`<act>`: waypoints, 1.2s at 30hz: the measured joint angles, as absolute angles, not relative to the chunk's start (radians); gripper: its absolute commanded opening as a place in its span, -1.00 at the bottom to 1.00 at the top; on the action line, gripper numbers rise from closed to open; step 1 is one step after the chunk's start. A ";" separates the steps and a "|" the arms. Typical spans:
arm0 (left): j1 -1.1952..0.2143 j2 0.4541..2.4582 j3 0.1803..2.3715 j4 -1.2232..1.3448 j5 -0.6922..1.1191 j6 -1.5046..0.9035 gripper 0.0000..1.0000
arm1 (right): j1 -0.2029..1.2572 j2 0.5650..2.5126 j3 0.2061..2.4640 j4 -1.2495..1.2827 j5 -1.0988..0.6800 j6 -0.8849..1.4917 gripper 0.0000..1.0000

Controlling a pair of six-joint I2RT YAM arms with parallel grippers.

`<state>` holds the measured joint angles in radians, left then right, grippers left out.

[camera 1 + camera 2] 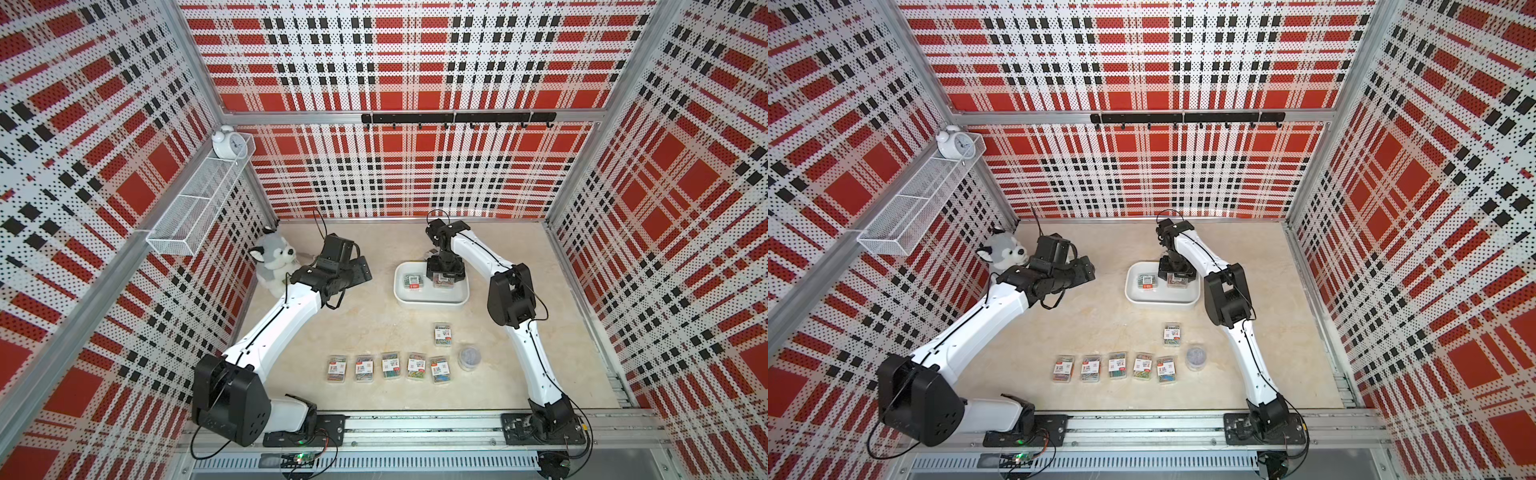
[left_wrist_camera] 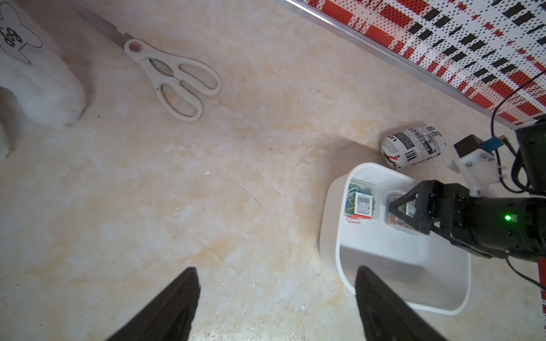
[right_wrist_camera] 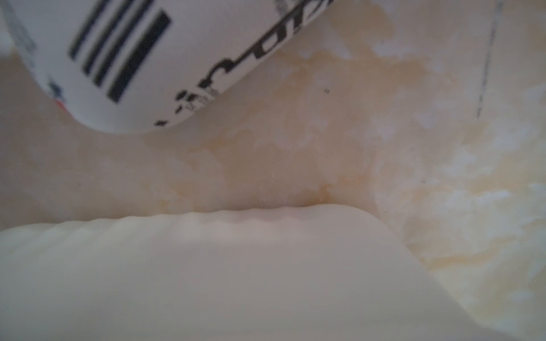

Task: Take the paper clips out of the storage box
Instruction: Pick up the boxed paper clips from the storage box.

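Storage box (image 1: 430,308): seen just right of centre in both top views, resting on the beige table (image 1: 374,324).
Inside the box: two clip cases are lodged against the far wall. A free case (image 1: 411,281) is on the left and a straddled case (image 1: 442,284) on the right. Loose red clips (image 2: 354,220) are seen beside the free case.
Right gripper (image 1: 444,276): set low inside the box, with fingers placed to either side of the straddled case. Whether the case is clamped cannot be told.
Left gripper (image 2: 276,270): held wide apart over bare table left of the box, with nothing gripped or touched.
Outside the box: a row of five cases (image 1: 391,365) is laid at lower centre. A sixth case (image 1: 442,334) is placed above the row's right end, and the round tub (image 1: 469,357) just right of the row.
Behind the box: a printed pouch (image 2: 413,146) is seen.
Centre left: a plush dog (image 1: 272,259) and scissors (image 2: 174,76) are found.
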<state>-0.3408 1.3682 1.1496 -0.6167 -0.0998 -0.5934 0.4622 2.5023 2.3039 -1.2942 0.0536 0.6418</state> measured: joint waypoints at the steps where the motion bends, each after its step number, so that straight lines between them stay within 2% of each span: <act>1: -0.341 1.366 1.149 -0.616 -0.099 -0.593 0.70 | 0.463 2.505 2.305 -1.294 0.054 0.642 0.60; 12: -0.340 1.312 1.115 -0.616 -0.098 -0.598 0.70 | 0.467 2.508 2.305 -1.291 0.053 0.634 0.49; 16: -0.340 1.290 1.113 -0.612 -0.098 -0.594 0.70 | 0.465 2.449 2.238 -1.240 -0.011 0.614 0.46; 22: -0.358 1.173 1.050 -0.478 -0.085 -0.518 0.74 | 0.435 2.250 2.096 -1.134 -0.260 0.603 0.46; 30: -0.391 0.918 0.710 -0.018 0.006 -0.387 0.91 | 0.388 2.147 2.059 -1.013 -0.611 0.628 0.47; 36: -0.397 0.987 0.612 0.241 0.101 -0.304 0.94 | 0.386 2.141 1.944 -0.906 -0.851 0.676 0.47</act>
<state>-0.3969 0.9867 0.6125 0.2413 0.1013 -0.3038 0.3859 2.1410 1.9438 -0.9062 -0.8513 0.6762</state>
